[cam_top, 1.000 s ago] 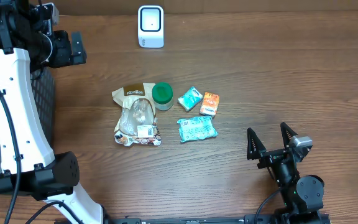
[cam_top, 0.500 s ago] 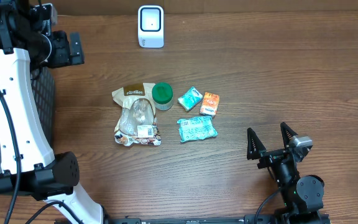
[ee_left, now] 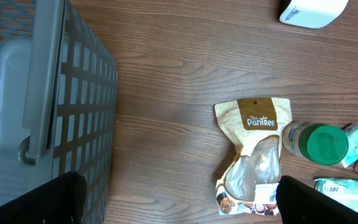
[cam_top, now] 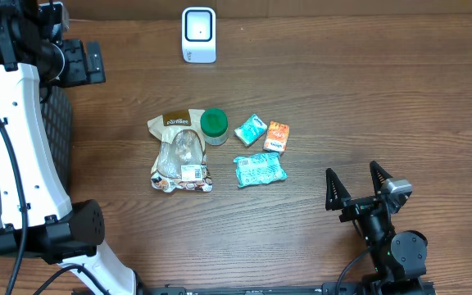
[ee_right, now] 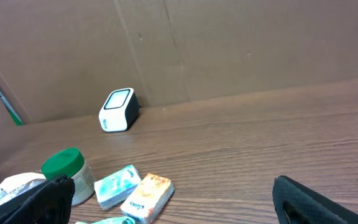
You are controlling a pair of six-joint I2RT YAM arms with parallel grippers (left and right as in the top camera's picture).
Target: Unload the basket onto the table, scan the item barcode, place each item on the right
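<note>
Black right claw (cam_top: 351, 169) and left claw (ee_left: 179, 182) gape wide, empty.

Bright, even indoor light falls from above on the brown wooden table (cam_top: 383, 98), which shows a faint sheen. Shadows are soft and short. The white scanner (cam_top: 198, 34) at the far edge looks nearly washed out, and the clear pouch (cam_top: 180, 154) glints slightly. The overhead view is sharp. Close to each wrist camera, the dark fingertips of the left hand (ee_left: 179, 183) and right hand (ee_right: 173, 182) are blurred.
</note>
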